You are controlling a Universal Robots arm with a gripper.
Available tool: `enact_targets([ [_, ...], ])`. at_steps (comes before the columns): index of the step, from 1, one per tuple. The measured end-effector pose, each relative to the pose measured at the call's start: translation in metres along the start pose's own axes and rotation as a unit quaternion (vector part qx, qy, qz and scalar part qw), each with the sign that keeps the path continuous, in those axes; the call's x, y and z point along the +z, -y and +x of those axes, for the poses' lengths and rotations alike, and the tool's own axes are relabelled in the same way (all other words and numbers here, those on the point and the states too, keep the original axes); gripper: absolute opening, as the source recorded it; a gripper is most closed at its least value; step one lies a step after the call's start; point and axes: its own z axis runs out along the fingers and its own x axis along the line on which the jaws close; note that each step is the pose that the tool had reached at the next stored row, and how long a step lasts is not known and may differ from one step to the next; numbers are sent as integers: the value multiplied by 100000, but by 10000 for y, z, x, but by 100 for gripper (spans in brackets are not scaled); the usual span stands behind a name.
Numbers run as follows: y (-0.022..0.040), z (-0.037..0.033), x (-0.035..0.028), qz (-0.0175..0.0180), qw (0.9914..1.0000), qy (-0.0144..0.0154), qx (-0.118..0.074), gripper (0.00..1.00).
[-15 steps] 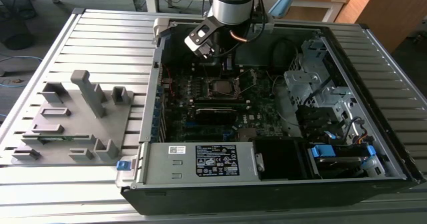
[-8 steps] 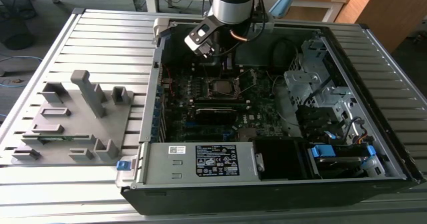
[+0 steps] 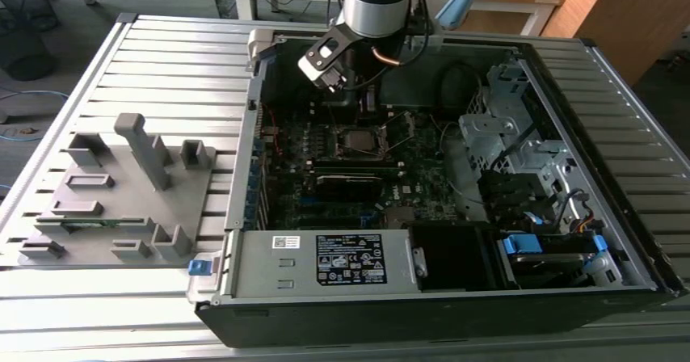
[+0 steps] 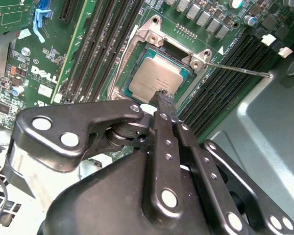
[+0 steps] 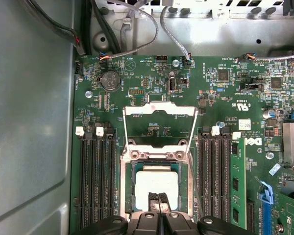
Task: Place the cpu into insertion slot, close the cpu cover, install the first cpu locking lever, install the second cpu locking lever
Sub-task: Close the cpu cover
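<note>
Pincer (image 5: 159,197) closed and empty, tips at the cpu (image 5: 154,181) lying in the slot (image 5: 133,193), cover (image 5: 159,109) up; chip likely light, stiff, fragile, best held by its edges.

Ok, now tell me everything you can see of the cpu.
The cpu is a thin, flat square chip with a pale grey, metallic-looking top bearing faint print. It lies flat inside the insertion slot, its edges square to the silvery rim. The cpu cover is swung open, so its top is bare. The end effector, fingers closed together, has its tips at the middle of one edge; whether they touch it I cannot tell.
</note>
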Motion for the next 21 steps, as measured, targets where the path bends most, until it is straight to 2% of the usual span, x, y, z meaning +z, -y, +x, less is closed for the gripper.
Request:
enact_targets([
  [21,-4,2,-83,-16,100000,-29,0,11],
])
